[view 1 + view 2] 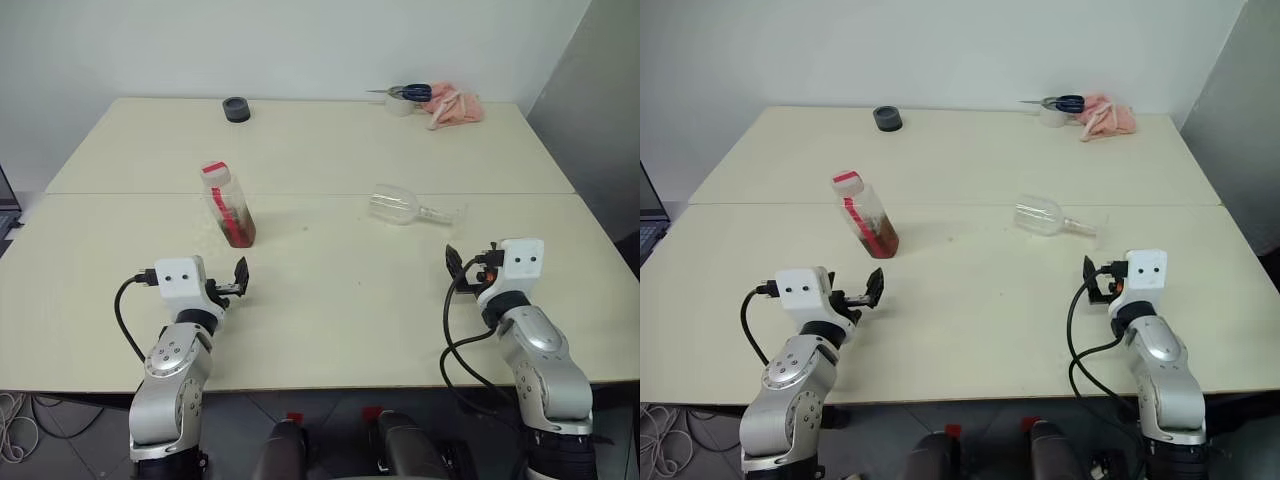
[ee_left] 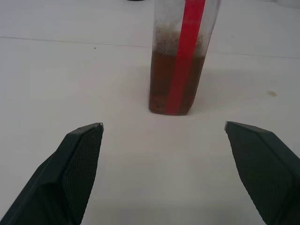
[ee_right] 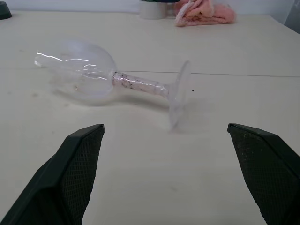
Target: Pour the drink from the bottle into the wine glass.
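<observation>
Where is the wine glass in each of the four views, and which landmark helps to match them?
Left eye view: wine glass lying on its side, right of centre, beyond the right gripper.
Right eye view: same place, foot toward the right.
Left wrist view: not in it; the bottle stands there.
Right wrist view: on its side ahead of the open jaws.
Shared landmark: pink cloth at the table's far edge.

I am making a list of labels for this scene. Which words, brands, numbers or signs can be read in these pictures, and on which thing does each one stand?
None can be read.
The bottle carries a plain red strip label; no letters show on it.
The wine glass, lying on its side, bears no marking.
The black round object at the table's far edge is too small to tell.
</observation>
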Robot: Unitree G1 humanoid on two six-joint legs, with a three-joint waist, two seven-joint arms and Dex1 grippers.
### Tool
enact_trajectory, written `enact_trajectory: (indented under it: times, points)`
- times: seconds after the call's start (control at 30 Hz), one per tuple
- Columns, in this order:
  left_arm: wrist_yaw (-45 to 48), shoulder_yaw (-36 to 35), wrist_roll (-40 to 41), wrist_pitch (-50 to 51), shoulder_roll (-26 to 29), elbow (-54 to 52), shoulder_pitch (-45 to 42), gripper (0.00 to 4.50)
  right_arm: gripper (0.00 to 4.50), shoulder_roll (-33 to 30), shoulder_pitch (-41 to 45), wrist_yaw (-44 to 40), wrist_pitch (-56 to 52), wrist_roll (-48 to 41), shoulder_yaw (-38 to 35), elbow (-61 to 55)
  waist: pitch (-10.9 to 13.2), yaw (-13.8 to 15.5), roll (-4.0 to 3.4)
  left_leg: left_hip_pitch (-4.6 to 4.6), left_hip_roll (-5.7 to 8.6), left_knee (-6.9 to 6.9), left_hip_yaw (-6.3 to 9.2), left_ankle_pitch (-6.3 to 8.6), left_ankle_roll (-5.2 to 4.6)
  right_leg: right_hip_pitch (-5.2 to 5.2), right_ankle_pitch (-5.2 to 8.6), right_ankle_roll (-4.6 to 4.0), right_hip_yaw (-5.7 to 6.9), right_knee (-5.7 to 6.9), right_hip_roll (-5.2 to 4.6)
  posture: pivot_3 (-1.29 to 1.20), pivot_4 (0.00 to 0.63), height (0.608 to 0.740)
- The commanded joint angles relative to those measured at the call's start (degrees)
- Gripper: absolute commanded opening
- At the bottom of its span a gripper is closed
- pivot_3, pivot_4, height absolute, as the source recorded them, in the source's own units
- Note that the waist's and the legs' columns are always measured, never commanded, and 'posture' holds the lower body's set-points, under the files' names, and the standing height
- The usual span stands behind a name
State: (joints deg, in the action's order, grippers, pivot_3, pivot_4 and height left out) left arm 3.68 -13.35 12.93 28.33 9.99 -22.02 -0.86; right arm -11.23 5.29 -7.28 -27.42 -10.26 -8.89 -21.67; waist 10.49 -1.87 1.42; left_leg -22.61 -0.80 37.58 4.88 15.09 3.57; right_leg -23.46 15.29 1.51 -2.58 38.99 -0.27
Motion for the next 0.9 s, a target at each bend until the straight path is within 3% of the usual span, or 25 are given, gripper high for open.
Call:
enact_trajectory:
  times: [0.03,0.7,0.83,0.9]
  points:
    - [-0.8,-0.3,-0.7,-1.4,0.2,-2.6,-0.5,4.47,4.50,0.0,0.5,0.4,2.0,-0.1,-0.4,-2.5,0.0,0.0,0.00,0.00,0.00,0.00,0.00,0.00,0.00,0.00,0.00,0.00,0.00,0.00,0.00,0.00,0.150,0.740]
    - [-2.7,0.0,-0.6,-1.3,-0.6,-3.1,-0.6,4.47,4.50,-0.5,1.1,-0.3,1.7,-0.6,-0.6,-2.8,0.0,0.0,0.00,0.01,0.00,-0.01,0.00,0.00,0.00,0.00,0.00,0.00,0.00,0.00,0.00,0.00,0.150,0.740]
    - [-3.4,0.2,-0.7,-0.8,-1.0,-3.2,-1.4,4.47,4.50,-1.6,5.2,-7.0,0.9,-7.3,-0.7,-2.3,0.0,0.0,-0.01,0.03,-0.01,-0.01,-0.02,0.00,0.00,0.01,0.00,0.00,-0.02,0.00,0.00,0.00,0.150,0.740]
    - [-3.8,0.8,-0.9,-0.7,-1.4,-2.7,-2.3,4.47,4.50,-6.2,10.3,-19.2,-4.6,-17.3,0.9,-2.8,0.0,-0.1,-0.03,0.05,-0.01,-0.02,-0.03,0.00,0.00,0.02,0.00,0.00,-0.02,0.00,0.02,0.00,0.150,0.740]
